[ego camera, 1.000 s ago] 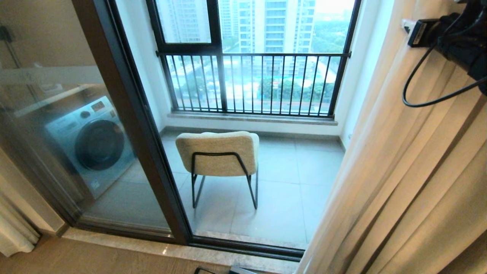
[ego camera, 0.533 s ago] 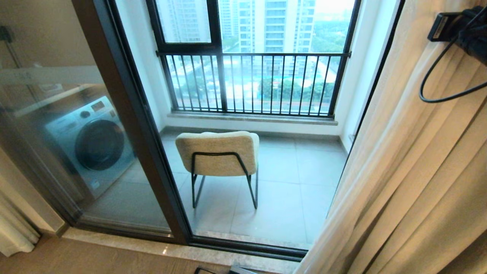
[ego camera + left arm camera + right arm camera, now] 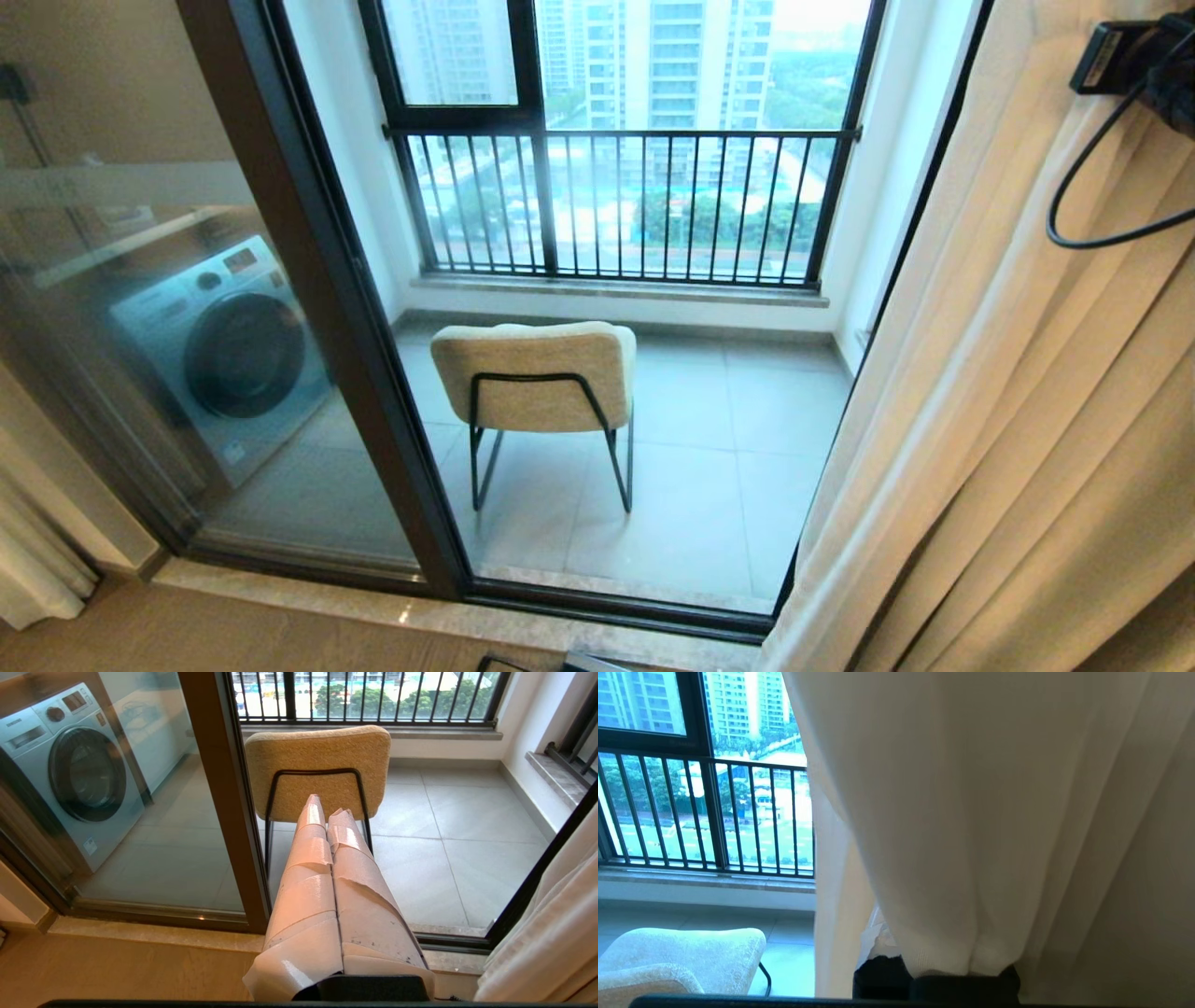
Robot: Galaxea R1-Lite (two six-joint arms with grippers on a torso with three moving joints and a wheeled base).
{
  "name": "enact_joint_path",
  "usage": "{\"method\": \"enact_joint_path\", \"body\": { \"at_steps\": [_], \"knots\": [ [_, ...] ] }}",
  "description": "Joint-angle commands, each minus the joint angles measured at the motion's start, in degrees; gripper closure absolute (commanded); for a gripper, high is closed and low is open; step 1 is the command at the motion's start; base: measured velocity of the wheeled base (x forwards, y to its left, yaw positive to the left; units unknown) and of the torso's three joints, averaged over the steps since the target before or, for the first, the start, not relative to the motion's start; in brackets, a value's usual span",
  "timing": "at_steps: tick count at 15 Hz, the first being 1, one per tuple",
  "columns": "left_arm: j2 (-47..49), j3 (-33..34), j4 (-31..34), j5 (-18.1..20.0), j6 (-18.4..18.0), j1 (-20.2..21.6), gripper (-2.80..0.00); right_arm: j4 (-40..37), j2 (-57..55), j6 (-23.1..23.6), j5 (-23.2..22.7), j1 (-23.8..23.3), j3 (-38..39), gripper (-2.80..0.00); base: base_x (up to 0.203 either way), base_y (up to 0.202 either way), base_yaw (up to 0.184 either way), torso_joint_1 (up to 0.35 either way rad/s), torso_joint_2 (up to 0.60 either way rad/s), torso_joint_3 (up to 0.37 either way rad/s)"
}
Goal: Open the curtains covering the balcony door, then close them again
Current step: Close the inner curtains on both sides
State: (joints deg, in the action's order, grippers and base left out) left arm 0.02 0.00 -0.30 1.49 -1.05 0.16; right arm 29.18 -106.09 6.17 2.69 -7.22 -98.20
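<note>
Right gripper (image 3: 934,975) clamped tight on a gathered fold of the heavy cream-beige pleated curtains (image 3: 1027,401), up high at far right of head view. Curtains bunched at right, w/ thin white sheer edge beside the dark-framed glass balcony door (image 3: 327,308), glass uncovered. Beyond: cream upholstered chair w/ black metal legs (image 3: 537,383), grey front-load washing machine (image 3: 224,350). Left gripper (image 3: 327,812), tape-wrapped fingers pressed together, empty, low before the door.

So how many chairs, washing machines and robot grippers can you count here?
chair: 1
washing machine: 1
robot grippers: 2, left gripper, right gripper in the curtain
Total: 4
</note>
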Motion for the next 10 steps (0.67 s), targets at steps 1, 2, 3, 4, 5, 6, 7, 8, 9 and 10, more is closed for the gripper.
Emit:
{"method": "enact_joint_path", "body": {
  "at_steps": [1, 2, 3, 4, 5, 6, 7, 8, 9, 10],
  "knots": [
    [-0.02, 0.00, -0.05, 0.00, -0.01, 0.02, 0.00, 0.17, 0.89, 0.07, 0.03, 0.01, 0.59, 0.00, 0.000, 0.000, 0.000, 0.000, 0.00, 0.000],
    [-0.02, 0.00, -0.05, 0.00, -0.01, 0.02, 0.00, 0.23, 1.25, 0.07, 0.03, 0.01, 1.58, 0.00, 0.000, 0.000, 0.000, 0.000, 0.00, 0.000],
    [-0.02, 0.00, -0.05, 0.00, -0.01, 0.02, 0.00, 0.29, 2.04, 0.14, 0.11, 0.02, 3.07, 0.00, 0.000, 0.000, 0.000, 0.000, 0.00, 0.000],
    [-0.02, 0.00, -0.05, 0.00, -0.01, 0.02, 0.00, 0.45, 2.68, 0.14, 0.20, 0.01, 4.25, 0.00, 0.000, 0.000, 0.000, 0.000, 0.00, 0.000],
    [-0.02, 0.00, -0.05, 0.00, -0.09, 0.02, 0.00, 0.80, 3.17, 0.10, 0.29, 0.01, 6.13, 0.00, 0.000, 0.000, 0.000, 0.000, 0.00, 0.000],
    [-0.02, 0.00, -0.05, 0.00, -0.01, 0.02, 0.00, 1.46, 3.74, 0.08, 0.38, 0.01, 7.67, 0.00, 0.000, 0.000, 0.000, 0.000, 0.00, 0.000],
    [-0.02, 0.00, -0.05, 0.00, -0.01, 0.02, 0.00, 2.56, 4.11, 0.07, 0.53, 0.01, 8.79, 0.00, 0.000, 0.000, 0.000, 0.000, 0.00, 0.000],
    [-0.02, 0.00, -0.05, 0.00, -0.01, 0.02, 0.00, 2.98, 4.14, 0.07, 0.73, 0.01, 9.10, 0.00, 0.000, 0.000, 0.000, 0.000, 0.00, 0.000],
    [-0.02, 0.00, -0.05, 0.00, -0.01, 0.02, 0.00, 2.98, 4.05, 0.07, 0.73, 0.01, 9.08, 0.00, 0.000, 0.000, 0.000, 0.000, 0.00, 0.000],
    [-0.02, 0.00, -0.05, 0.00, -0.01, 0.02, 0.00, 2.98, 3.91, 0.07, 0.73, 0.01, 9.01, 0.00, 0.000, 0.000, 0.000, 0.000, 0.00, 0.000]
  ]
}}
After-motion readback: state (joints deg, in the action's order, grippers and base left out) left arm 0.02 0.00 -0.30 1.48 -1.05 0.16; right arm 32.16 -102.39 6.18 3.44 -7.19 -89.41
